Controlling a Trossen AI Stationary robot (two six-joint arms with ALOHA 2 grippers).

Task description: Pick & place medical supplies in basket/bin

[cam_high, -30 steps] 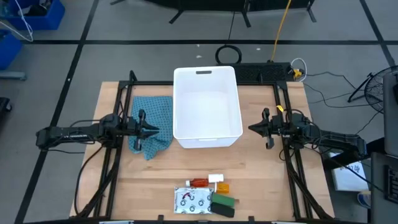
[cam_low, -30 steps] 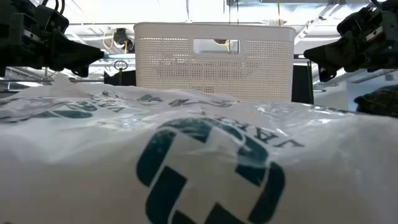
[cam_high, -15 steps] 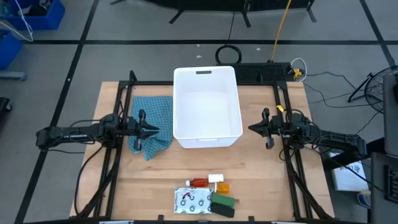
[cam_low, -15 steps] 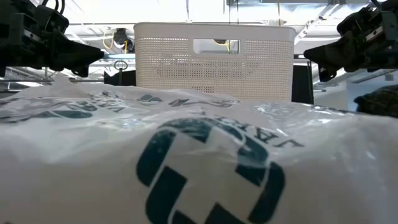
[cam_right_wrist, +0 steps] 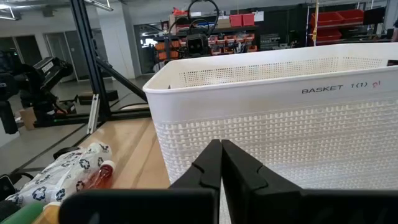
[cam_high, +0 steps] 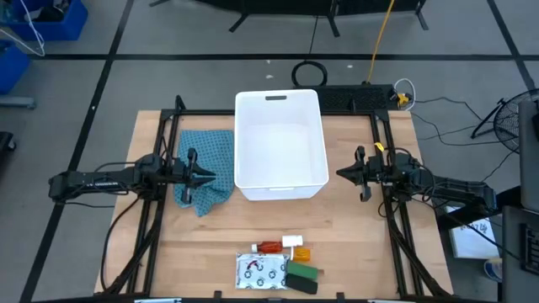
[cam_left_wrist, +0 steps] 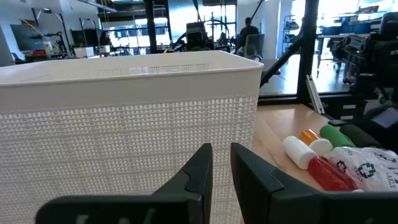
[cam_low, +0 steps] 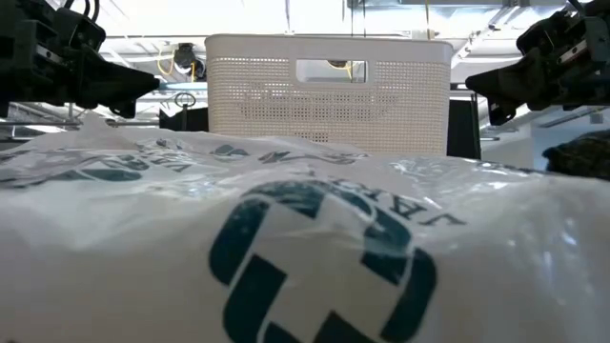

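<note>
White tub (cam_high: 281, 148) mid-table, supplies clustered at near edge (white pouch (cam_high: 259, 270), red bottle (cam_high: 271, 247), green packet (cam_high: 304, 272)), left gripper (cam_high: 207, 176) fingers slightly parted over teal cloth (cam_high: 205, 171), right gripper (cam_high: 341, 174) pinched closed, empty, both flanking tub.

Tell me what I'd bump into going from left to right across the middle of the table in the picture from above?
Left gripper → teal checked cloth → white basket → right gripper. The left gripper sits over the cloth, so those two share a spot.
</note>
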